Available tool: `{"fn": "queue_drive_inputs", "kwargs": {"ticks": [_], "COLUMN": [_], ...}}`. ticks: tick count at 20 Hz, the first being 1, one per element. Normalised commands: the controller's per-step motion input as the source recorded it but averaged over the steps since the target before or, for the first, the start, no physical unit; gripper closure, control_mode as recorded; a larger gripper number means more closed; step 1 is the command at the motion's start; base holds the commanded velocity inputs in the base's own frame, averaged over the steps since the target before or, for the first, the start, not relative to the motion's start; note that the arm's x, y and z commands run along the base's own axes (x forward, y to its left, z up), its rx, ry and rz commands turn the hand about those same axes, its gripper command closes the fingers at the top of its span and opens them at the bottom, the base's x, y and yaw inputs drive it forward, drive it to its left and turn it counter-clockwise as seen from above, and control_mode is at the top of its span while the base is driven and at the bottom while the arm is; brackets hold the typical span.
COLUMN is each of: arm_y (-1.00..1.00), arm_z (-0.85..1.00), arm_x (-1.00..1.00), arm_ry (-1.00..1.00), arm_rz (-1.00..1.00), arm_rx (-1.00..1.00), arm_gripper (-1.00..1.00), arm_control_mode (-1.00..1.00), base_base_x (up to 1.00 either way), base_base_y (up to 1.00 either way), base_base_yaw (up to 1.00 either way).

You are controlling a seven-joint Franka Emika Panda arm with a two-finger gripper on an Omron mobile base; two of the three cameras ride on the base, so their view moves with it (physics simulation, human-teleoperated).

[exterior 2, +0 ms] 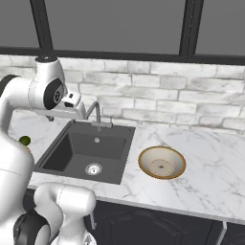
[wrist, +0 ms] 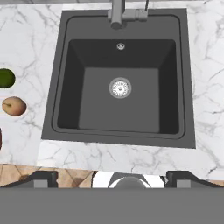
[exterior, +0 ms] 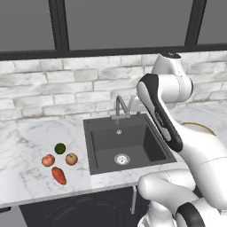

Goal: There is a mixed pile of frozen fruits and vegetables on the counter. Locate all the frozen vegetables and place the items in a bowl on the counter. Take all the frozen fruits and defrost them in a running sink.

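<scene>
Produce, four small hard, likely slick pieces [exterior: 59,162], lies piled on the white marble desk [exterior: 26,146] left of the dark grey sink [exterior: 126,144]; jaws spread wide and empty should pinch each across its middle.

Whitish brick wall [exterior: 66,88] behind, dark-framed window [exterior 2: 115,28] above, wood-look floor [wrist: 74,177] below.

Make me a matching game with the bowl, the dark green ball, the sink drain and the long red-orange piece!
Things:
1. bowl
2. dark green ball
3. sink drain
4. long red-orange piece

Places:
A. middle of the dark basin floor
B. pile piece nearest the counter's front edge
C. on the counter right of the sink
D. pile piece farthest back, toward the wall

Pairs: 1-C, 2-D, 3-A, 4-B
</scene>
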Motion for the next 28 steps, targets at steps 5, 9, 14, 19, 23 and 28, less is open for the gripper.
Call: {"fn": "queue_drive_inputs", "kwargs": {"ticks": [5, 9, 14, 19, 23, 28], "arm_y": [0.19, 0.29, 0.3, 0.43, 0.55, 0.59], "arm_z": [-0.05, -0.05, -0.06, -0.08, -0.23, -0.28], "arm_x": [-0.39, -0.26, 0.04, 0.07, 0.0, 0.0], "arm_ry": [0.01, 0.04, 0.03, 0.02, 0.1, 0.13], "arm_rz": [-0.03, -0.05, -0.09, -0.07, 0.0, 0.0], "arm_rx": [0.01, 0.0, 0.0, 0.0, 0.0, 0.0], "arm_gripper": [-1.0, -1.0, -1.0, -1.0, -1.0, -1.0], "arm_control_mode": [-1.0, -1.0, -1.0, -1.0, -1.0, -1.0], "base_base_x": [0.0, 0.0, 0.0, 0.0, 0.0, 0.0], "base_base_y": [0.0, 0.0, 0.0, 0.0, 0.0, 0.0], "base_base_yaw": [0.0, 0.0, 0.0, 0.0, 0.0, 0.0]}}
